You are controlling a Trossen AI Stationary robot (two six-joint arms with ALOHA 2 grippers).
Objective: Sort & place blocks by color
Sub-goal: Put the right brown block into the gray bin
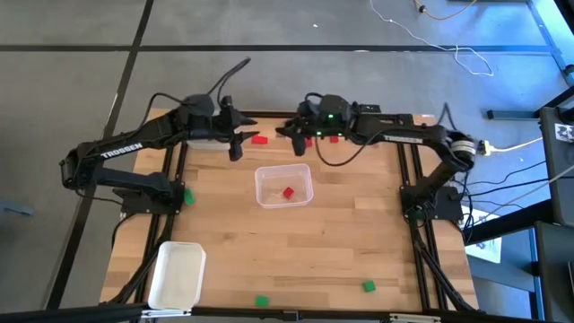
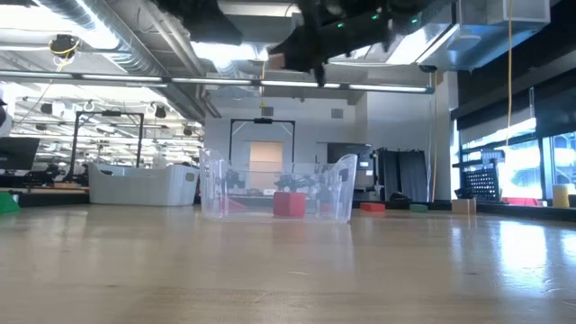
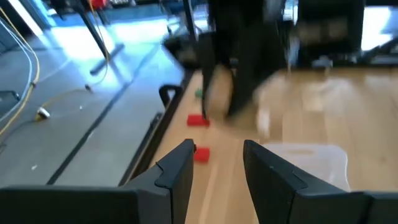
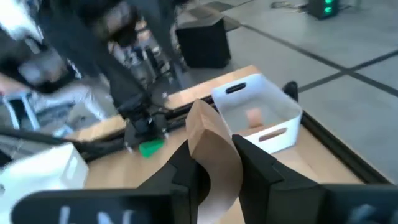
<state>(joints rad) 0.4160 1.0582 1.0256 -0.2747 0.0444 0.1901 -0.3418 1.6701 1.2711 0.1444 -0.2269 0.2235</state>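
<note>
right pincer (image 4: 214,158) grips tan block (image 4: 211,146); left pincer (image 3: 217,165) open

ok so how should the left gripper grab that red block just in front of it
Pinch the red block across two opposite flat sides, coming straight down from above. It lies flat on the table with nothing touching it, so both fingers have room. The left gripper is open, with the block a little to one side of its gap. The right gripper holds a tan block.
</note>
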